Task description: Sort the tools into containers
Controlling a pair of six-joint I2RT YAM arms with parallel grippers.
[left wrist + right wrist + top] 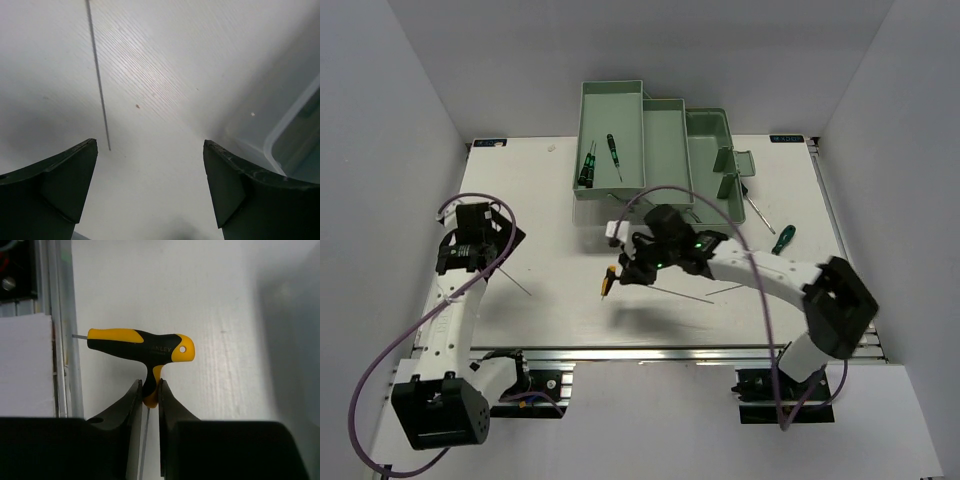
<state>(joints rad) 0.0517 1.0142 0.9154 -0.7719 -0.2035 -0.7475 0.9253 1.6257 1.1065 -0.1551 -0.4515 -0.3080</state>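
My right gripper (149,390) is shut on the stem of a yellow-black T-handle screwdriver (137,346) and holds it above the table; it shows in the top view (610,279) at mid-table, its thin shaft running right. My left gripper (150,150) is open and empty above the table, a thin metal rod (98,75) just ahead of its left finger; the rod lies at the left in the top view (510,279). The mint-green toolbox trays (660,120) stand at the back, with two green screwdrivers (588,165) and another (613,152) in the left tray.
A green-handled screwdriver (783,239) and a thin tool (757,212) lie on the table right of the toolbox. The toolbox's clear lid edge (295,125) shows at the right of the left wrist view. An aluminium rail (670,353) lines the near table edge.
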